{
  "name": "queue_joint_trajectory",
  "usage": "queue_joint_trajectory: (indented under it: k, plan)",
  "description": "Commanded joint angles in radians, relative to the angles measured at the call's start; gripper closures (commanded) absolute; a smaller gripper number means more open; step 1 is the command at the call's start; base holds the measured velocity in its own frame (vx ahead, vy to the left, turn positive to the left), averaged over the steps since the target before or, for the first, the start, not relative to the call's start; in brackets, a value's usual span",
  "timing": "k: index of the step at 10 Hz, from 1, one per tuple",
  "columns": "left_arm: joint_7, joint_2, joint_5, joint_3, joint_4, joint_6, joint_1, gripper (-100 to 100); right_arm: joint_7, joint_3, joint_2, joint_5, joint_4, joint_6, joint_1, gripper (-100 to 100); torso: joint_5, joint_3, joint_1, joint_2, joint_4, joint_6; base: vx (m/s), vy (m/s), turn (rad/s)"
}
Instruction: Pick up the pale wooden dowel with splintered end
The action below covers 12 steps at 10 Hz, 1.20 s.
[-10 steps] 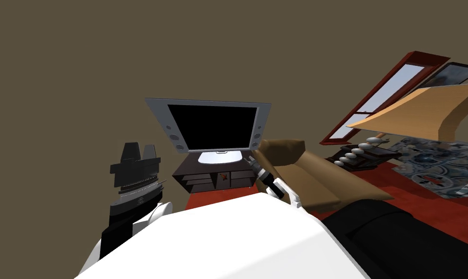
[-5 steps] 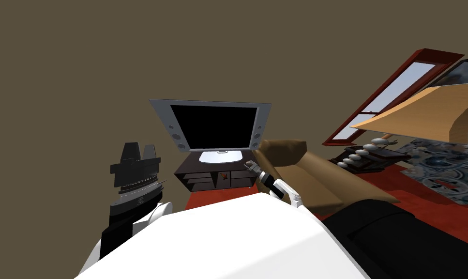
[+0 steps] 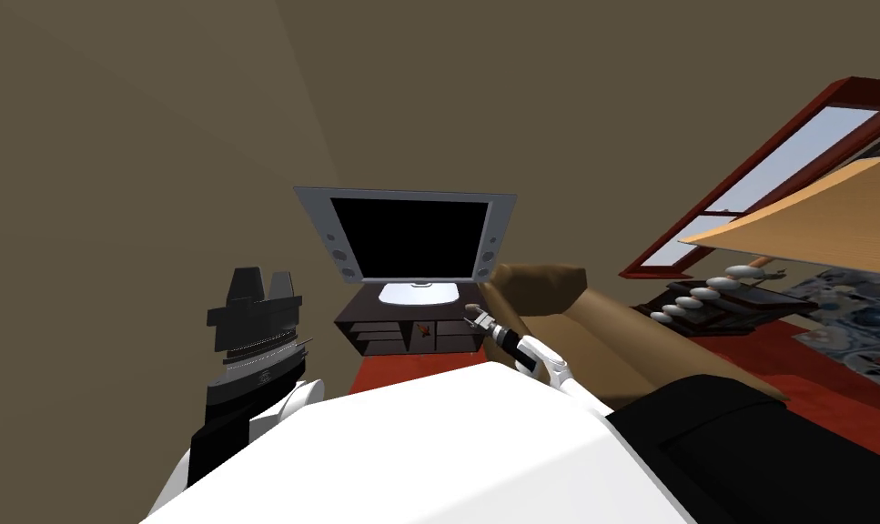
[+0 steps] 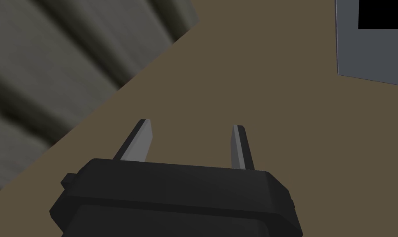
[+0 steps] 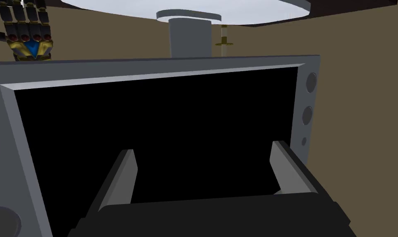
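The right gripper (image 5: 205, 166), jaws open, faces a grey-framed black-screened television (image 5: 161, 123) on a dark low cabinet (image 3: 409, 333); the left gripper (image 4: 190, 138) has open jaws too.

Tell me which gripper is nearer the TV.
Right. The right gripper is close in front of the TV screen; the left gripper sits back, off to the TV's side.
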Motion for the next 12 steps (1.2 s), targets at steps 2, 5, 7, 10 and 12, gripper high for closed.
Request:
queue_joint_trajectory:
  k: [2,5,7,10,12]
  plan:
    - [0.0,0.0,0.0,0.0,0.0,0.0,0.0,0,0.045,0.022,-0.045,0.046,0.069,0.016,-0.013,-100,0.0,0.0,0.0,0.0,0.0,0.001,0.002,0.002,0.11]
    - [0.0,0.0,0.0,0.0,0.0,0.0,0.0,0,0.097,0.054,-0.099,0.098,0.175,0.04,-0.043,-100,0.0,0.0,0.001,-0.001,0.0,0.0,0.01,0.008,0.132]
    - [0.0,0.0,0.0,0.0,0.0,0.0,0.0,0,0.122,0.069,-0.124,0.119,0.253,0.053,-0.058,-100,0.0,-0.001,0.001,-0.001,0.0,0.0,0.02,0.015,0.138]
    - [0.0,0.0,0.0,0.0,0.0,0.0,0.0,0,0.145,0.085,-0.148,0.138,0.31,0.066,-0.073,-100,0.0,-0.001,0.001,-0.002,0.0,0.0,0.025,0.013,0.121]
    - [0.0,0.0,0.0,0.0,0.0,0.0,0.0,0,0.166,0.099,-0.17,0.155,0.358,0.079,-0.087,-100,0.0,-0.001,0.001,-0.001,0.0,0.001,0.01,0.008,0.081]
